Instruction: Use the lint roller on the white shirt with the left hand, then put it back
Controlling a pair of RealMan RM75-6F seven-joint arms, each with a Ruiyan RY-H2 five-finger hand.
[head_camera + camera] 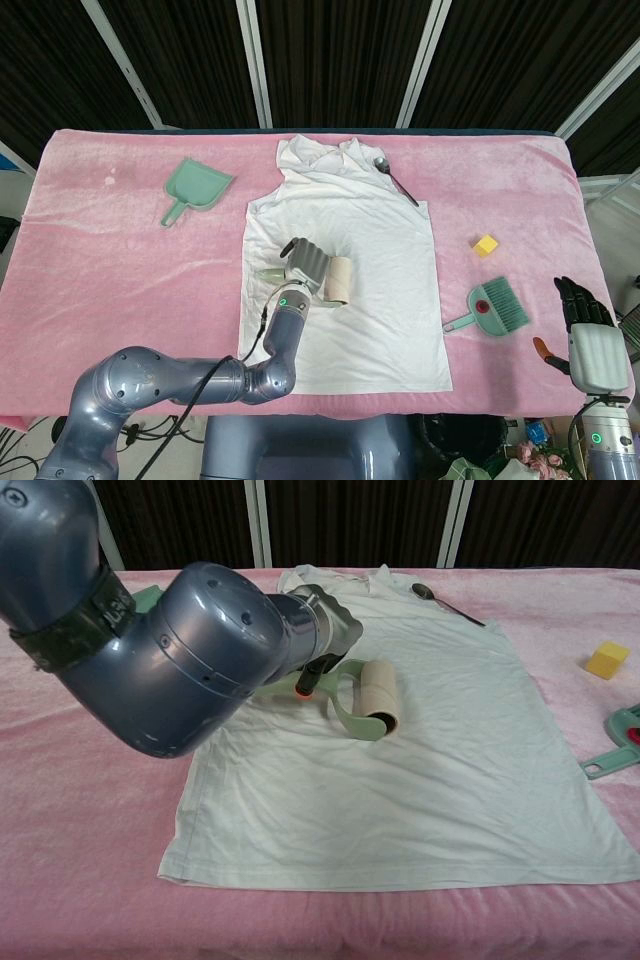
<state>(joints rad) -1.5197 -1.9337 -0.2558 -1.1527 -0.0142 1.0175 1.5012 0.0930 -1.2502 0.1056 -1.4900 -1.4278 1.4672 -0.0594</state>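
Partly hidden left hand (304,262), gripping lint roller (376,699)

My left hand (304,262) grips the lint roller (337,281), roll resting mid white shirt (345,270). Right hand (587,322) near the desk (90,250) edge, holding nothing. Brush (493,307), yellow block (485,244), dustpan (194,187) lie on the pink cover

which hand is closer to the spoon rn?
Left. The left hand grips the lint roller mid-shirt, below the spoon. The right hand is off at the table's right edge, beyond the brush.
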